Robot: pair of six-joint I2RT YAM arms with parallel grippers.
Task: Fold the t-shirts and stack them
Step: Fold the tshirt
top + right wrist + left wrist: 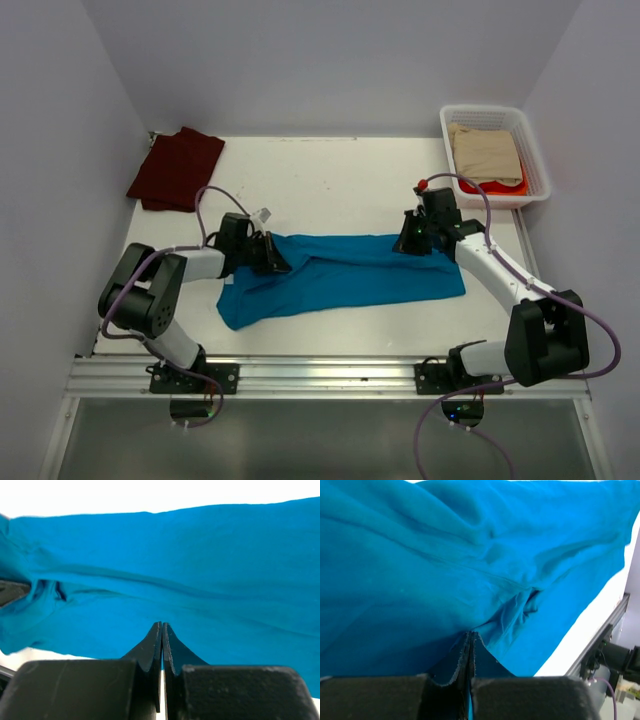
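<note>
The teal-blue t-shirt [350, 275] lies folded lengthwise in a long band across the middle of the table. My left gripper [275, 255] is shut on top of its left part; in the left wrist view the gripper [471, 634] has its jaws pressed together with teal cloth [470, 555] below them. My right gripper [408, 240] is shut above the right part of the cloth; in the right wrist view the gripper [162, 625] holds nothing. The dark maroon t-shirt [175, 168] lies folded at the far left corner, away from both grippers.
A white basket [541, 188] stands at the far right with beige cloth [485, 152] over a red item [492, 187]. White walls close the table on three sides. A metal rail [320, 375] runs along the near edge.
</note>
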